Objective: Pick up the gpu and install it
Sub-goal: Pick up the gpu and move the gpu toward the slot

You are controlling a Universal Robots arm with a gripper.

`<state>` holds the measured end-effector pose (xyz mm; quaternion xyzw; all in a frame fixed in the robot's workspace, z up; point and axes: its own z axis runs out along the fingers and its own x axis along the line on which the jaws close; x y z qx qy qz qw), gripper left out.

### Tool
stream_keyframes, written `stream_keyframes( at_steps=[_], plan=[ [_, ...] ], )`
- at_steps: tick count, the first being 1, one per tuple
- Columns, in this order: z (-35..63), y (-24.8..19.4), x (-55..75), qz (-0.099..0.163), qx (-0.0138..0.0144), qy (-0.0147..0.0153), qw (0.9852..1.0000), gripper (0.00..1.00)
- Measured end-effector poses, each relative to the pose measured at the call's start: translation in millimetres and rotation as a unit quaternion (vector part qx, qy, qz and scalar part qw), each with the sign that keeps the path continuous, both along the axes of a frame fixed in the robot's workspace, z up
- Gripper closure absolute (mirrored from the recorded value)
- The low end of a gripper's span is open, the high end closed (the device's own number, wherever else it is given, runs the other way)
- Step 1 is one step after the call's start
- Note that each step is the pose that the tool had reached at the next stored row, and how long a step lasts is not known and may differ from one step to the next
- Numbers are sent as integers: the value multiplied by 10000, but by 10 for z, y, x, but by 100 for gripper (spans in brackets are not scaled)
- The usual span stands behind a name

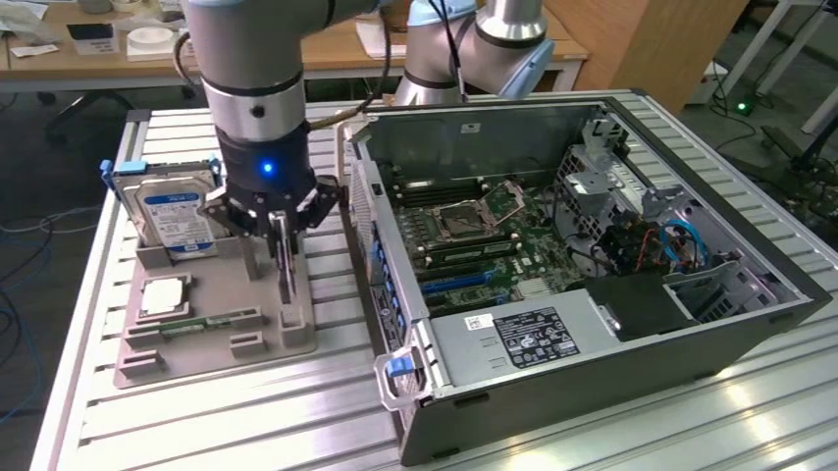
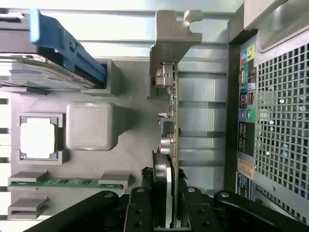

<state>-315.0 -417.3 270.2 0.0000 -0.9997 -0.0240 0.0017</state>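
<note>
Now half-closed, the jaws pinch the gpu (image 1: 285,263) standing on edge.

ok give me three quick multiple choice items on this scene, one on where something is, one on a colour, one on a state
1. In the exterior view, where does the hard drive stand relative to the gpu?
A) on the exterior view's left of it
B) on the exterior view's right of it
C) lying on top of it

2. What colour is the memory stick lying in the holder?
A) red
B) green
C) white

3. How is the gpu now?
A) lying flat in the holder
B) leaning against the hard drive
C) upright on edge above the holder, with the gripper closed on it

Key:
1 A: the drive stands left of the card, apart from it.
2 B: its board shows green.
3 C: the wrist view shows the card edge-on between the jaws.
</note>
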Motion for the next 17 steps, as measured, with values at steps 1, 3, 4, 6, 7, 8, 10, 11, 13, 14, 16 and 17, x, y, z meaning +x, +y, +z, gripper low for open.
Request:
stream_keyframes(
  at_steps=[1,3,4,6,7,8,10,11,13,14,16,17],
  plan=[
    [37,0,0,0,0,0,10000,72],
    [114,0,0,0,0,0,10000,72],
    [155,0,0,0,0,0,10000,72],
    [240,0,0,0,1,0,10000,72],
    [276,0,0,1,2,0,10000,72],
    [315,0,0,0,3,1,10000,72],
    [386,0,0,0,7,0,10000,72],
    [427,0,0,0,8,0,10000,72],
    [518,0,0,0,12,0,10000,72],
    [562,0,0,0,13,0,10000,72],
    [653,0,0,0,15,1,10000,72],
    [698,0,0,0,16,0,10000,72]
  ],
)
